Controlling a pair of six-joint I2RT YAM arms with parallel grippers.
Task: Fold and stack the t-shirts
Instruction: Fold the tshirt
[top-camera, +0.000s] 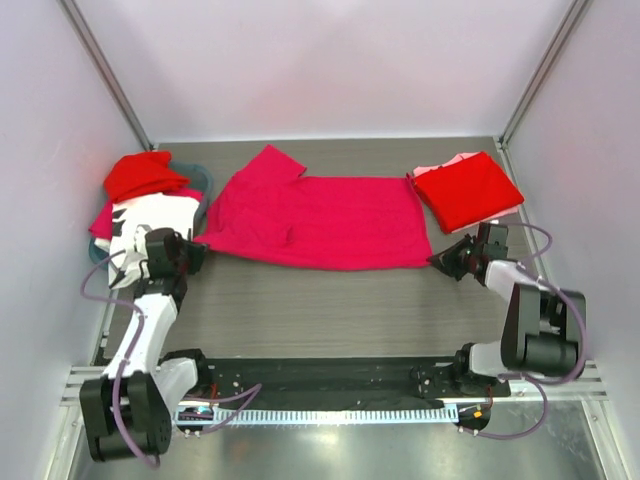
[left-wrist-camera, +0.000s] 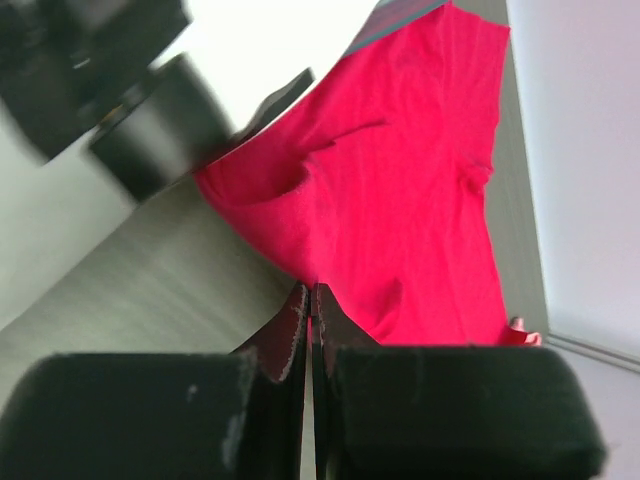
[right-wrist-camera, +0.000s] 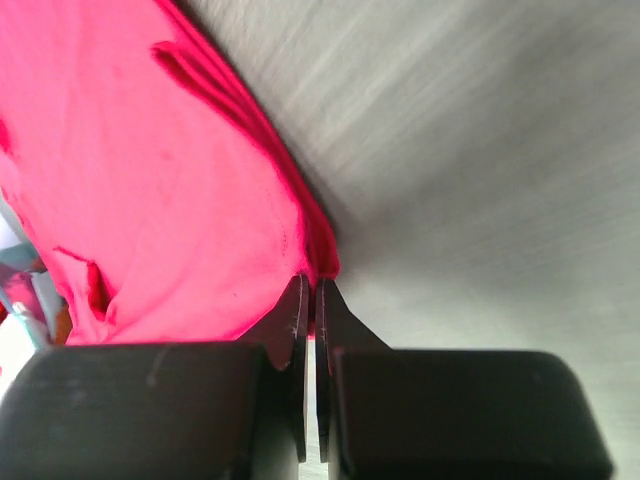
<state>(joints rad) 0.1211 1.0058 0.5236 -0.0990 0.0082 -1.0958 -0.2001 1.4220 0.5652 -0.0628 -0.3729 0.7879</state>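
Folding looks to be just beginning. In the top view the crimson shirt (top-camera: 320, 220) lies spread flat across the middle of the worktop (top-camera: 330, 310), one sleeve poking toward the upper left and a few creases left of its middle. The left claw (top-camera: 193, 250) sits at its lower-left corner and the right claw (top-camera: 438, 262) at its lower-right corner. At upper right a folded red shirt (top-camera: 468, 190) rests on a pale pink one (top-camera: 432, 168), seemingly the stack. At upper left a red shirt (top-camera: 145, 175) heaps in the basket (top-camera: 203, 180), and a white shirt (top-camera: 140, 220) drapes just below it.

In the left wrist view the claw is closed, its tips meeting on the crimson hem. The cloth runs smooth toward the upper right, with a small pucker near the sleeve.

In the right wrist view the claw is likewise closed, pinching the corner where the hem rolls over.

The next move probably calls for both arms to open their claws and let go of this near edge.
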